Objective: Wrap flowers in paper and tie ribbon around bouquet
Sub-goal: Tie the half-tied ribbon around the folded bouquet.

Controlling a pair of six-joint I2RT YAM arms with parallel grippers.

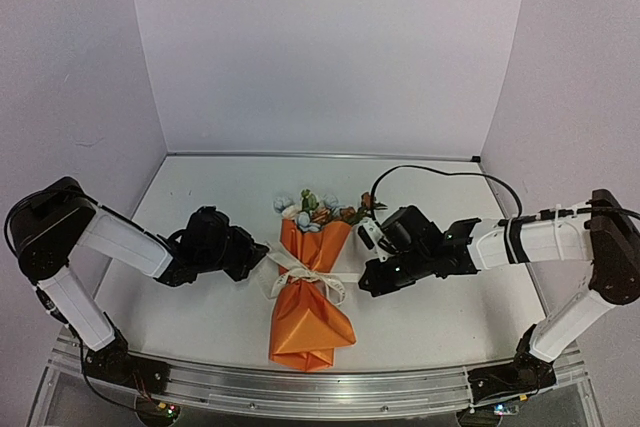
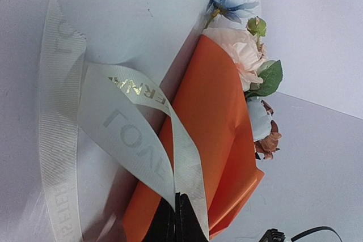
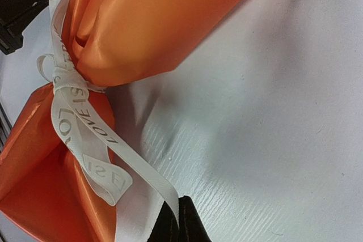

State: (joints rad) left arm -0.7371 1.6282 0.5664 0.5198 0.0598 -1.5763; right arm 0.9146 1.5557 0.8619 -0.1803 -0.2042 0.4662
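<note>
The bouquet (image 1: 312, 297) lies between both grippers, with the ribbon (image 1: 303, 275) knotted round its middle. The left gripper (image 1: 262, 255) and the right gripper (image 1: 366, 280) each pinch one ribbon end, closed tight. Pull too hard and the paper (image 1: 300, 335) could squash, or an end could slip out.

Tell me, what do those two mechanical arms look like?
The left arm and right arm each have smooth white tubular segments joined by bulky black rounded joints. The left pincer and right pincer are black. A thin black cable loops out from the right arm.
</note>
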